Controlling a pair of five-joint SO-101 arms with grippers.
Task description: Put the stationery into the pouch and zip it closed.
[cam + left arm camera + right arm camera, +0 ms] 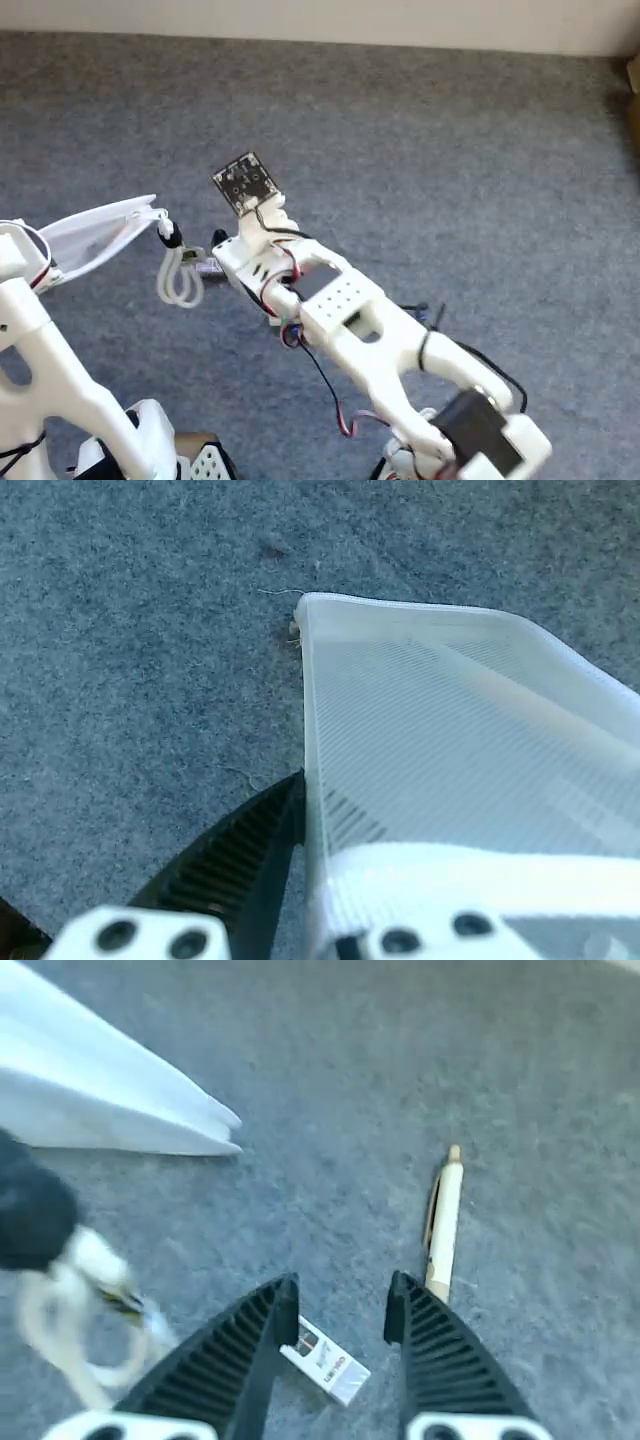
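Note:
A white mesh pouch (100, 228) (450, 740) is held up off the carpet at the left, my left gripper (308, 815) (42, 264) shut on one end of it. From its other end hang a black bead (172, 236) (30, 1218) and a white cord loop (180, 278) (75, 1335). My right gripper (340, 1305) (215, 262) stands open just above the carpet beside the loop. A small white eraser (325, 1360) (207, 267) lies between its fingers (250, 1360). A cream pen (443, 1222) lies on the carpet just beyond one fingertip.
Grey carpet (450, 150) covers the whole surface, with open room at the back and right. The right arm (350, 310) and its loose wires cross the middle. A pale wall edge (400, 20) runs along the back.

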